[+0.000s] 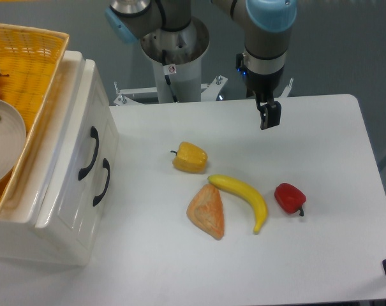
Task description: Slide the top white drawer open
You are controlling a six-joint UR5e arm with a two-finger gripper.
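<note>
Top white drawer (84,143) at left of frame, shut flush in cabinet (65,210); its black handle (89,153) faces right twd table centre, so we'd need to pull rightward; lower handle (103,182) just beside, easy to confuse. Gripper (270,115) hangs upper right-centre, well apart from cabinet, holds nothing; we can't tell the gap between its fingers for sure. Yellow wicker basket (33,57) w/ plate (4,143) sits atop cabinet. Yellow pepper (190,157), banana (242,194), bread wedge (207,212), red pepper (289,197) lie mid-table, in approach path; we judge task not started.

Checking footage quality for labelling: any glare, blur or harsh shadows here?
Fixed camera: soft, even light with faint shadows under the banana; mild sheen on the top white drawer; overall slightly soft focus; the hand looks dark, its fingers hard to separate.
</note>
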